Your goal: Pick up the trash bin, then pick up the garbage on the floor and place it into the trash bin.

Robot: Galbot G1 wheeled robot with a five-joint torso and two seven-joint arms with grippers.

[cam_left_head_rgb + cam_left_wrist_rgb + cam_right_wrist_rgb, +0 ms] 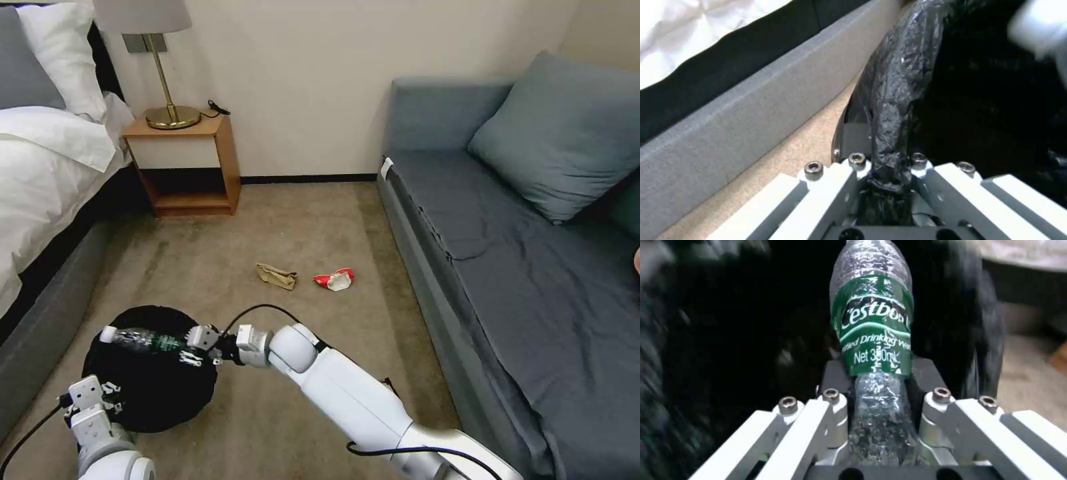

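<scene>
Bottle (871, 330) in our right end effector (190, 347) lies level over the open bin (150, 393), clamped at its base. Our left end effector (110, 393) pinches the bin's bag-covered rim beside the bed (47, 180). Paper bag (276, 276) and red wrapper (335, 279) lie apart on the carpet (300, 220).

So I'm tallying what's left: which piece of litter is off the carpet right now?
The plastic bottle, clamped in the right gripper over the trash bin. The brown paper bag and red-and-white wrapper lie on the carpet.

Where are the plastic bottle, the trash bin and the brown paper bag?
plastic bottle (873, 326), right wrist view, on its green label.
trash bin (150, 390), head view, on the black bag lining inside it.
brown paper bag (276, 276), head view, on the middle of the crumpled paper.
</scene>
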